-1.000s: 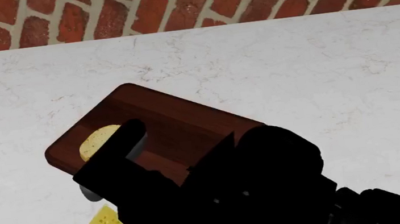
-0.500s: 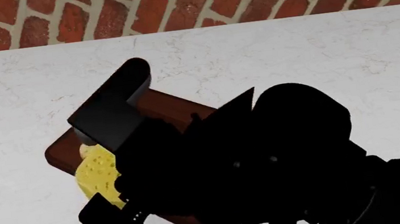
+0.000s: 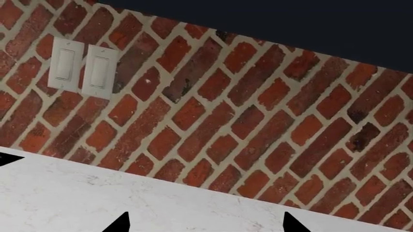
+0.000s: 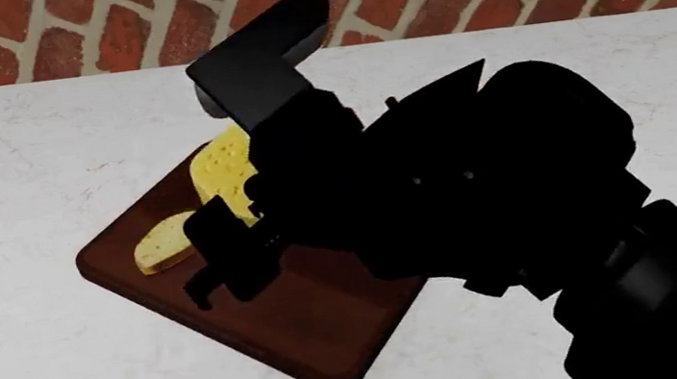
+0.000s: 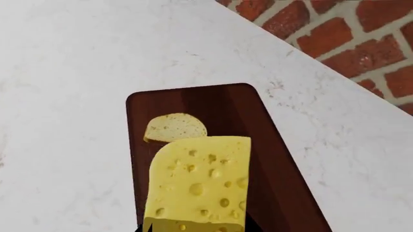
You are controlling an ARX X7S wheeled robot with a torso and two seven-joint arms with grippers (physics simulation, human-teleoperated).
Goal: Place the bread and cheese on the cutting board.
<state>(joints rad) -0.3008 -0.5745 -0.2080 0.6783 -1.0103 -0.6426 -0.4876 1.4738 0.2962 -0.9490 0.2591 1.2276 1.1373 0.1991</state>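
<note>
Tan bread [image 4: 166, 242]: lies flat at the left end of the cutting board [image 4: 330, 331], centre-left of the head view.
Cheese [image 4: 221, 174]: just right of the bread, pinched in my right jaws [image 4: 233, 178] over the board.
Tabletop [image 4: 25, 160]: white marble under the board.
Left jaws: spread; only their tips show.

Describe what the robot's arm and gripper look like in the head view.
The right arm renders as a bulky, near-black silhouette of rounded and angular housings with almost no surface detail. The right gripper has dark grey, flat, blocky fingers with rounded tips. No cables or markings are discernible.
</note>
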